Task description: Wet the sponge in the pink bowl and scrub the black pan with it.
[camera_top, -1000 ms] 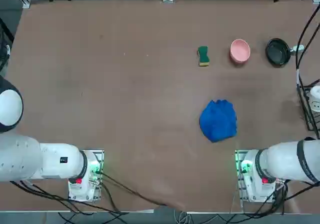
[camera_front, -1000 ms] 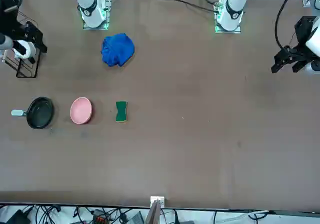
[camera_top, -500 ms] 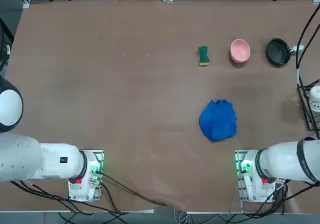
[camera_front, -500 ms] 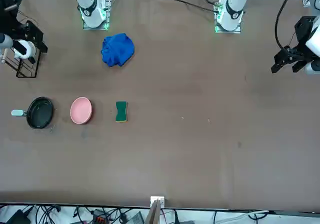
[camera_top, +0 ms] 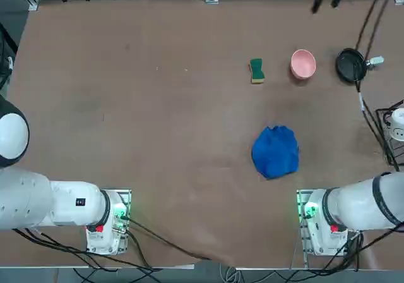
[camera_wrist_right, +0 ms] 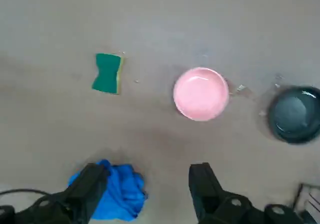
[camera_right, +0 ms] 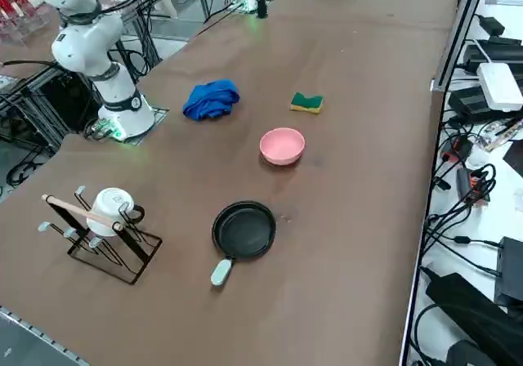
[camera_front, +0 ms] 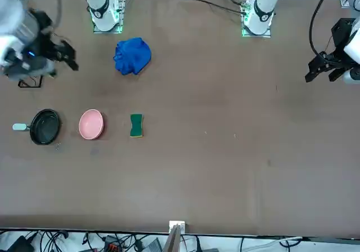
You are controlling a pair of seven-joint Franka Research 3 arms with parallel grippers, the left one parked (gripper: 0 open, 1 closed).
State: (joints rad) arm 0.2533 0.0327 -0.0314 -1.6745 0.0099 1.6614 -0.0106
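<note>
The green sponge (camera_top: 256, 70) with its yellow layer lies flat on the brown table, left of the pink bowl (camera_top: 303, 64). Right of the bowl sits the black pan (camera_top: 351, 66), its pale handle pointing away from the bowl. The three form a row; the wrist view shows the sponge (camera_wrist_right: 107, 73), the bowl (camera_wrist_right: 201, 93) and the pan (camera_wrist_right: 295, 114) far below. My right gripper (camera_wrist_right: 147, 173) hangs high above the table, open, nothing between its fingers. It appears blurred in the front view (camera_front: 66, 56), above the pan's side of the table.
A crumpled blue cloth (camera_top: 276, 151) lies between the row and my right arm's base (camera_top: 319, 223). A wire rack with a white mug (camera_right: 110, 207) stands at the table's right edge, near the pan. Cables run along the far edge.
My right arm has swung down from beside the mug rack and in over the table. The gripper stays open. Sponge, bowl, pan and cloth have not moved.
</note>
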